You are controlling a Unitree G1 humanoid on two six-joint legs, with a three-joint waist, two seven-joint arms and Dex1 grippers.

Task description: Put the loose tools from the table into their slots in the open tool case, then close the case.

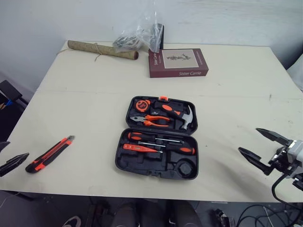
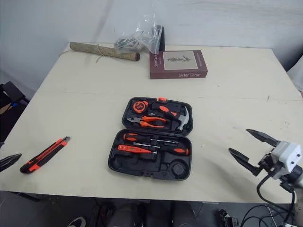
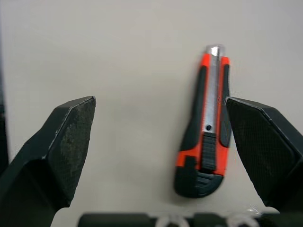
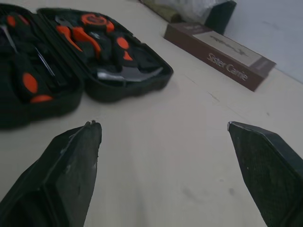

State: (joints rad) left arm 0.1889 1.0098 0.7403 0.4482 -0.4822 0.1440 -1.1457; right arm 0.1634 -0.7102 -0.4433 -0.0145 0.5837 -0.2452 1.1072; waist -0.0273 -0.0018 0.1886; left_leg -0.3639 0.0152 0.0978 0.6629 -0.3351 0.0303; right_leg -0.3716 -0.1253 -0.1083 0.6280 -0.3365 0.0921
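Note:
The black tool case (image 1: 158, 137) lies open at the table's middle, holding a tape measure, pliers, a hammer (image 1: 187, 118) and screwdrivers in its slots. A loose orange-and-black utility knife (image 1: 49, 154) lies on the table to the left of the case, near the front edge. My left gripper (image 1: 18, 149) is open just left of the knife. In the left wrist view the knife (image 3: 206, 127) lies close beside one finger (image 3: 265, 146), with nothing held. My right gripper (image 1: 248, 139) is open and empty above the table, right of the case (image 4: 71, 61).
A maroon book (image 1: 178, 62), a rolled mat (image 1: 102, 49) and a clear plastic bag (image 1: 139, 33) sit along the far edge. The table's front edge (image 1: 94, 191) runs just below the knife and case. Bare tabletop surrounds the case.

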